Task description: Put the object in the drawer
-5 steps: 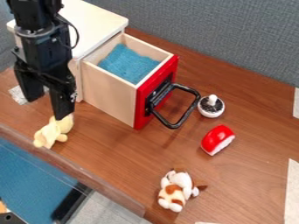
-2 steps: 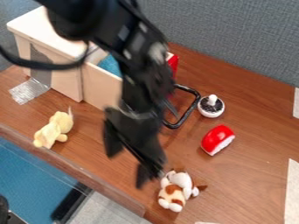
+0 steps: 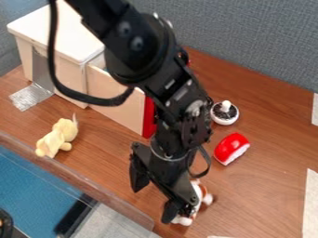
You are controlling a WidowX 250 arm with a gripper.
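Item for stowing, by judgement: the brown-and-white soft plush toy (image 3: 207,199), lying on the brown wood-grain table (image 3: 267,195), partly hidden by the gripper. Black two-finger gripper (image 3: 151,205): fingers parted wide, nothing held between them. The plush shows beside and behind one finger, not in the gap.

Principal risk: misalignment. Should the gripper close from this position, it would likely pinch air or catch only an outer tuft; a lateral correction appears due first. Lowering without it could press a finger onto the soft body and roll the toy aside — possibly towards the table's raised front edge (image 3: 81,174), which lies near.

Secondary risk: a shallow grip. The plush is lumpy and would probably yield unevenly, so a hold on one limb could slip during the lift.

Transfer risk: the pale wooden drawer with a red front (image 3: 116,101) stands open, partly behind the arm. A low carry could knock its front panel, dropping the toy or pushing the drawer inward. The glossy red-and-white rounded toy (image 3: 229,146) sits near the arm and could be struck by a wide swing.
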